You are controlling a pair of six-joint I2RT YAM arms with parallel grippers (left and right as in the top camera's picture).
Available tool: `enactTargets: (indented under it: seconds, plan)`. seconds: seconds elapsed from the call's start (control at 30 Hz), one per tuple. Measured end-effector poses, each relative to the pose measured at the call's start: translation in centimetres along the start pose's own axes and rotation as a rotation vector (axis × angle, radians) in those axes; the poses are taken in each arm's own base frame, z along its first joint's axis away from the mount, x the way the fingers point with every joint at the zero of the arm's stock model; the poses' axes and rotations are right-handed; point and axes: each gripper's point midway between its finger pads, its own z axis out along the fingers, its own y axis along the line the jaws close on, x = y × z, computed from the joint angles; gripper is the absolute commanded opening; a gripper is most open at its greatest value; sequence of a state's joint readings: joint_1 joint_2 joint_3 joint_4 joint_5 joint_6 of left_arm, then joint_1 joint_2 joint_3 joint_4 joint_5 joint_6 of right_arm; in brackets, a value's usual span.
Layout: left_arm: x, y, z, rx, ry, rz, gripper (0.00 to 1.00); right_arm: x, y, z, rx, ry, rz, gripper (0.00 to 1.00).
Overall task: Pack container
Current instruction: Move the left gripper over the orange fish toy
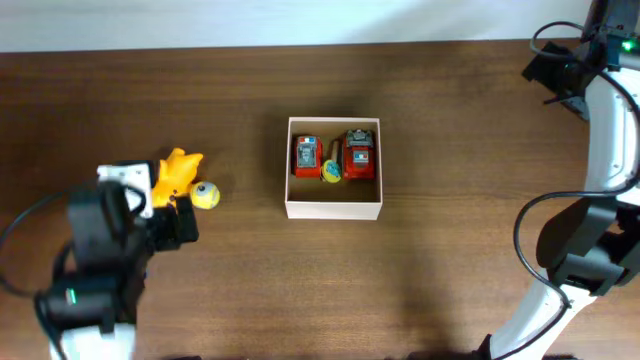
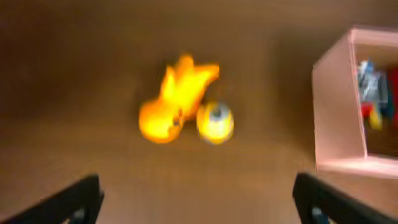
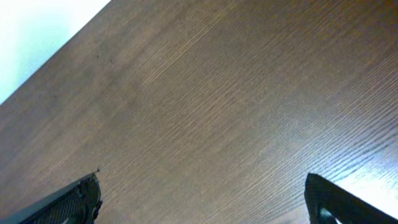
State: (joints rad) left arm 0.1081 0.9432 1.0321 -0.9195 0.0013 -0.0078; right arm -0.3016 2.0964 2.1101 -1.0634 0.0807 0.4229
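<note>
A dark wood-grain table (image 1: 450,220) ended at a pale strip along its far edge. The container (image 1: 333,210) sat mid-table, holding red toy cars (image 1: 306,155). An orange toy (image 1: 178,170) and a yellow ball (image 1: 205,195) lay touching, near the left gripper (image 2: 198,190), whose fingers were spread wide. The right gripper (image 3: 202,193), likewise spread, hung over the far right corner.

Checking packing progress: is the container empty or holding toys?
Partly filled: the container holds two red toy cars and a small yellow piece.

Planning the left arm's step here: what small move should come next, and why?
Probably lower the open left end effector onto the orange toy. It and the yellow ball lie outside the container, right by that arm, while two red cars are already inside.
</note>
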Motion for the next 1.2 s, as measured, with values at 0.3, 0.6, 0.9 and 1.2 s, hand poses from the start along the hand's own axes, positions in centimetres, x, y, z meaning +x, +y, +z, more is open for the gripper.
enactTargets:
  seconds: [0.3, 0.6, 0.9, 1.2]
  plan:
    - [2.6, -3.1, 2.9, 0.181, 0.296, -0.029, 0.99, 0.0, 0.0, 0.0, -0.001, 0.0, 0.0, 0.99]
    - [2.0, -5.5, 5.3, 0.324, 0.325, -0.056, 0.99, 0.0, 0.0, 0.0, -0.001, 0.0, 0.0, 0.99]
    - [-2.6, -4.8, 12.0, 0.262, 0.204, -0.229, 0.99, 0.0, 0.0, 0.0, -0.001, 0.0, 0.0, 0.99]
    - [1.4, -3.0, 19.4, 0.075, 0.358, -0.419, 0.99, 0.0, 0.0, 0.0, -0.001, 0.0, 0.0, 0.99]
